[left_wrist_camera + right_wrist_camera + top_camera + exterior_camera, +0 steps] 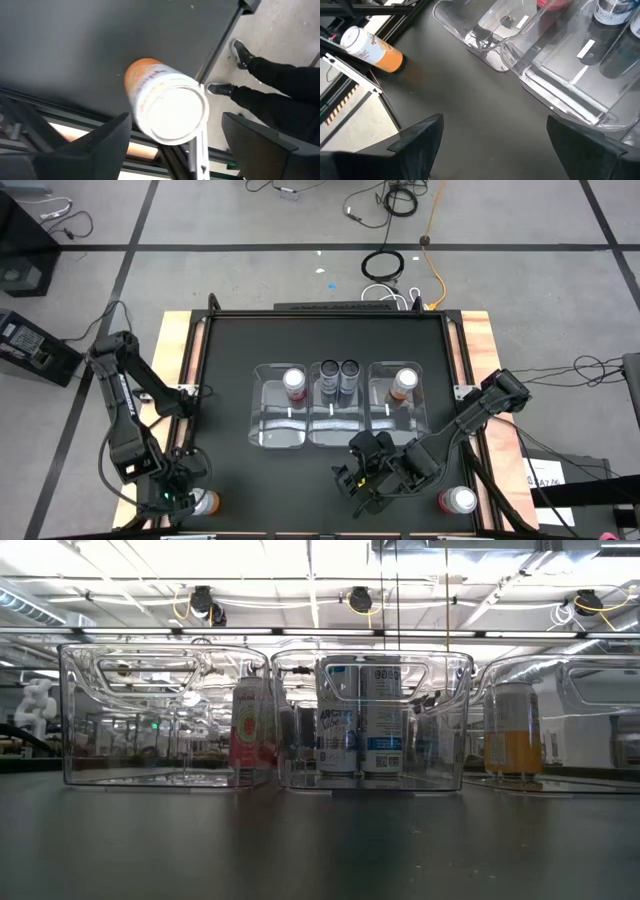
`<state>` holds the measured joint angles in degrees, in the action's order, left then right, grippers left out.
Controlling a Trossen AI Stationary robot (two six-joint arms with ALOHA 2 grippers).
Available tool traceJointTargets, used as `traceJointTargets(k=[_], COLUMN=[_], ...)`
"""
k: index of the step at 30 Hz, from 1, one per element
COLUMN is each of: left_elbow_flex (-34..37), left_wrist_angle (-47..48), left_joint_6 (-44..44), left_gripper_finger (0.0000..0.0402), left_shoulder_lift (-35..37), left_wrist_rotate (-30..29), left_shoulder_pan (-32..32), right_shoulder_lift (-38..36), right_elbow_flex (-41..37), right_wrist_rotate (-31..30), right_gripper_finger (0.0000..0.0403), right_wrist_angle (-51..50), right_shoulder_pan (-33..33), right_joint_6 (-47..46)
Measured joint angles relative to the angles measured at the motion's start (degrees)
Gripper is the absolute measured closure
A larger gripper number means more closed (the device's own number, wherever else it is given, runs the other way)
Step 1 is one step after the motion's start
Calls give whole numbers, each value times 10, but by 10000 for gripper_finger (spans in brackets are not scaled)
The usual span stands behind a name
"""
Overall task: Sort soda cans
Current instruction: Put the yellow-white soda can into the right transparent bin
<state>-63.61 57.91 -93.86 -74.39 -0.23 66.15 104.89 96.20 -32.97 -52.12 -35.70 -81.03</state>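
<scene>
- High view puts the left gripper (pixel 178 498) in the lower left of the frame, right over an orange can (pixel 204 501) that stands at the black table's (pixel 230 380) near corner; the left wrist view shows its fingers (pixel 107 137) spread wide on either side of that can (pixel 167 102), not yet touching it.
- My guess is a grab comes next. The can sits just beside the table's edge rail (pixel 216 45), so a finger arriving off-centre could nudge it over the edge or tip it.
- A round can caught off its middle may twist or slip as the fingers close.
- Three clear bins (pixel 338 405) stand in a row mid-frame in the high view: one pink can (pixel 294 383) in the left bin, two white-and-blue cans (pixel 338 376) in the middle, one orange can (pixel 404 383) in the right.
- The orange can's matching bin is the far one, so I judge the carry would cross the other bins; a low pass could clip a bin wall or knock a can already sorted.
- The right gripper (pixel 362 478) hangs low in the frame, just in front of the middle bin, fingers spread and empty in its wrist view. It lies near that carry path, so the arms could meet.
- Another can (pixel 458 500) waits in the lower right of the high view; its colour is unclear.
</scene>
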Motion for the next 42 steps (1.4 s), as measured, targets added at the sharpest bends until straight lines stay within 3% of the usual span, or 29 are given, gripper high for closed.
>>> traceJointTargets(k=[6, 14, 24, 29, 35, 42], left_elbow_flex=[-55, -64, -64, -64, -64, -64], left_wrist_angle=[15, 77, 56, 32, 41, 42], left_joint_6=[11, 12, 0, 44, 63, 88], left_gripper_finger=[106, 107, 107, 106, 78, 11], left_shoulder_lift=[-55, -85, -84, -84, -84, -84], left_wrist_rotate=[0, 0, 0, -15, -29, -33], left_shoulder_pan=[0, 0, -1, -5, -5, -5], right_shoulder_lift=[0, 0, 0, 0, 0, 0], right_elbow_flex=[0, 0, 0, 0, 0, 0], right_wrist_rotate=[0, 0, 1, 1, 1, 1], right_gripper_finger=[55, 55, 55, 55, 55, 55], right_wrist_angle=[0, 0, 3, 9, 9, 9], right_shoulder_pan=[0, 0, -2, -2, -2, -2], right_joint_6=[23, 37, 37, 37, 37, 40])
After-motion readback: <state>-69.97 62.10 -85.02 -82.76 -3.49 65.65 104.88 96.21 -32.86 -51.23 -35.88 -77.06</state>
